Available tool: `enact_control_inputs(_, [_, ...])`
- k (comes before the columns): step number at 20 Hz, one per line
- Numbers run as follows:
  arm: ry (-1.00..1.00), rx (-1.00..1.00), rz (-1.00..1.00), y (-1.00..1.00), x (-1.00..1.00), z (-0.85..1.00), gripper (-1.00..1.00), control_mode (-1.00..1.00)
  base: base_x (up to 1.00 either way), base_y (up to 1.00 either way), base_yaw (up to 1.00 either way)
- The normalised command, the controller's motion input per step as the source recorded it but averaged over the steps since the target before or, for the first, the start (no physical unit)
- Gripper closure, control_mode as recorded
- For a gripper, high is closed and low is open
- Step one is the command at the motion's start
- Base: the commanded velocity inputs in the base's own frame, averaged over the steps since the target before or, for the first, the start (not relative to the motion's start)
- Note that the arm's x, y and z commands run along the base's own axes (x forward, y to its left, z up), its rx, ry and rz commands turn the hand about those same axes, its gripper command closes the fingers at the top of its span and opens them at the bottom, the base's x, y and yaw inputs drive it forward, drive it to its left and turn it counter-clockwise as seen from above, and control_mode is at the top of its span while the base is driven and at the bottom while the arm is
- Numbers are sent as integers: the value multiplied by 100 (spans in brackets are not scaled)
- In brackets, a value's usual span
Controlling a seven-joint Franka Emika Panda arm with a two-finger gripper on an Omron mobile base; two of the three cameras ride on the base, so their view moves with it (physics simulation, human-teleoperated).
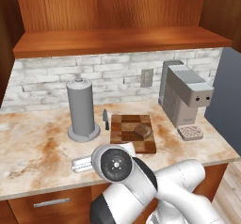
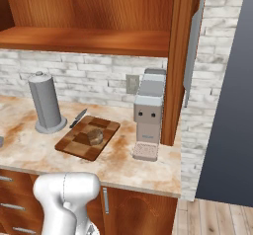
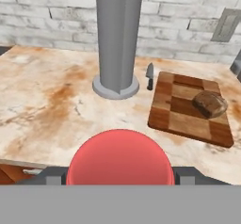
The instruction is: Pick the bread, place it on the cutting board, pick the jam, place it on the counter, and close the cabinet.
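Observation:
The jam (image 3: 120, 157) shows as a round red lid close to the hand camera, held between the two dark fingertips (image 3: 51, 176) of my gripper (image 3: 120, 175), which is shut on it. In the left base view the gripper (image 1: 82, 164) hovers high above the level of the counter (image 1: 33, 148), near its front edge and left of the cutting board (image 1: 123, 124). The bread (image 1: 142, 132) (image 2: 94, 137) (image 3: 210, 103) lies on the checkered cutting board (image 2: 73, 143) (image 3: 188, 124). The cabinet (image 1: 117, 39) stands open, and its door (image 2: 191, 51) is swung out at the right.
A tall grey paper-towel holder (image 1: 83, 110) (image 3: 117, 39) stands left of the board, with a small knife (image 1: 106, 118) (image 3: 149, 75) between them. A grey coffee machine (image 1: 184, 96) (image 2: 149, 110) sits at the right end of the counter. Drawers (image 1: 47, 203) run below.

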Motion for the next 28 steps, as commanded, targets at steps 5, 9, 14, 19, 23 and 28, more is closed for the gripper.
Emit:
enact_control_inputs(5, [0, 0, 0, 5, 29, -20, 100, -100, 0, 0, 0])
enact_control_inputs(9, [0, 0, 0, 0, 25, -29, 100, -100, 0, 0, 0])
enact_control_inputs(14, [0, 0, 0, 0, 25, -37, 100, -100, 0, 0, 0])
enact_control_inputs(19, [0, 0, 0, 1, 18, -36, 100, -100, 0, 0, 0])
enact_control_inputs(23, [0, 0, 0, 0, 22, -33, 100, -100, 0, 0, 0])
enact_control_inputs(28, [0, 0, 0, 2, 33, -28, 100, -100, 0, 0, 0])
